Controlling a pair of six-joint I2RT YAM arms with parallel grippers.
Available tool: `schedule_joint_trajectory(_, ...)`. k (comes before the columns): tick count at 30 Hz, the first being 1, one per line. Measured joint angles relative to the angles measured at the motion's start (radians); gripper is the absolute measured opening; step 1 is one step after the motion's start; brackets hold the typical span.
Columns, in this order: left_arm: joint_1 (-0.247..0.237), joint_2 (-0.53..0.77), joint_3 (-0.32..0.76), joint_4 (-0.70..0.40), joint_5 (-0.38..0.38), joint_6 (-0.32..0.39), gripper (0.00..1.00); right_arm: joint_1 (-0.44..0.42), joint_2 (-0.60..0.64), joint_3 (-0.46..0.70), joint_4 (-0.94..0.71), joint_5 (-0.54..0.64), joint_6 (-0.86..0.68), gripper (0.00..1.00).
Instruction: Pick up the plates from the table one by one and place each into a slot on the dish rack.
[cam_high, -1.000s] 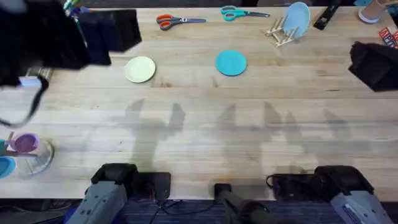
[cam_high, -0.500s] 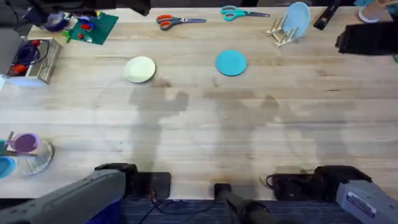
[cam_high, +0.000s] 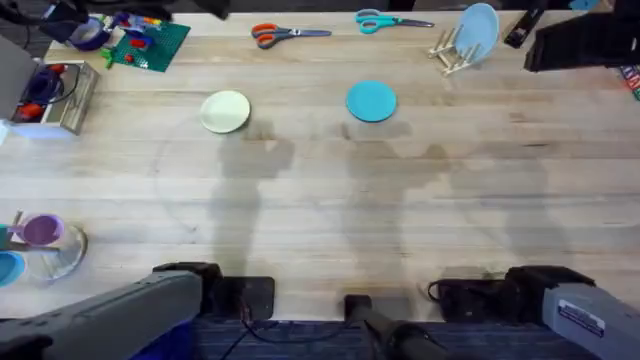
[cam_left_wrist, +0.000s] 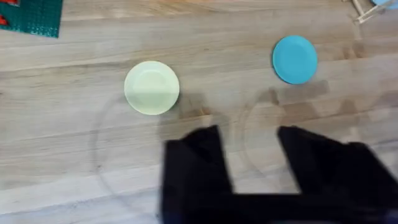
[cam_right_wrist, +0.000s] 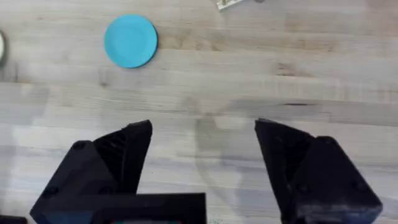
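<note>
Table (cam_high: 330, 200): light wooden plank top with visible grain; soft shadows of the arms fall across its middle.
Cream-yellow plate (cam_high: 225, 111): lies flat on the table, left of centre toward the far side; in the left wrist view (cam_left_wrist: 152, 87) it sits beyond the black fingers, untouched.
Teal plate (cam_high: 371, 101): lies flat on the table, right of the cream-yellow plate and well apart from it; also seen in the left wrist view (cam_left_wrist: 295, 59) and the right wrist view (cam_right_wrist: 130, 41).
Dish rack (cam_high: 450, 52): small light-wood peg rack at the far edge, right of centre, beyond the teal plate.
Light-blue plate (cam_high: 478, 30): stands upright in a slot of the dish rack, leaning slightly.
Left gripper (cam_left_wrist: 249, 155): above the table, fingers spread with bare wood between them, holding nothing; both plates lie ahead of it.
Right gripper (cam_right_wrist: 202, 162): above bare table, fingers wide apart and empty; the teal plate lies well ahead of it.
Scissors: an orange-handled pair (cam_high: 285, 34) and a teal-handled pair (cam_high: 388, 20) lie along the far edge.
Green baseplate (cam_high: 148, 42): far left corner, with small bricks on it.
Cup stand (cam_high: 55, 250): near left edge, holding a purple cup (cam_high: 38, 230).
</note>
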Motion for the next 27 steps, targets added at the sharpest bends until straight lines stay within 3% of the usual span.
schedule_joint_trajectory(3, 0.000, 0.000, 0.000, 0.000, 0.000, 0.000, 0.113, 0.000, 0.000, 0.001, 0.000, 0.000, 0.000, 0.995)
schedule_joint_trajectory(4, 0.000, 0.000, 0.000, 0.000, 0.000, 0.002, 0.069, 0.000, 0.000, 0.001, 0.001, 0.000, 0.000, 0.995)
schedule_joint_trajectory(8, 0.000, 0.000, 0.001, 0.000, 0.001, 0.002, 0.042, 0.000, 0.000, 0.001, 0.003, 0.000, 0.000, 0.994)
schedule_joint_trajectory(10, 0.000, 0.000, 0.001, 0.000, 0.081, -0.010, 0.039, 0.000, 0.000, 0.001, 0.003, 0.000, 0.000, 0.995)
schedule_joint_trajectory(17, 0.000, 0.031, 0.007, 0.008, 0.232, -0.013, 0.040, 0.000, 0.000, 0.001, 0.003, 0.000, 0.000, 0.995)
schedule_joint_trajectory(27, 0.000, 0.202, 0.008, 0.017, 0.435, -0.018, 0.041, 0.000, 0.000, 0.001, 0.003, 0.000, 0.000, 0.995)
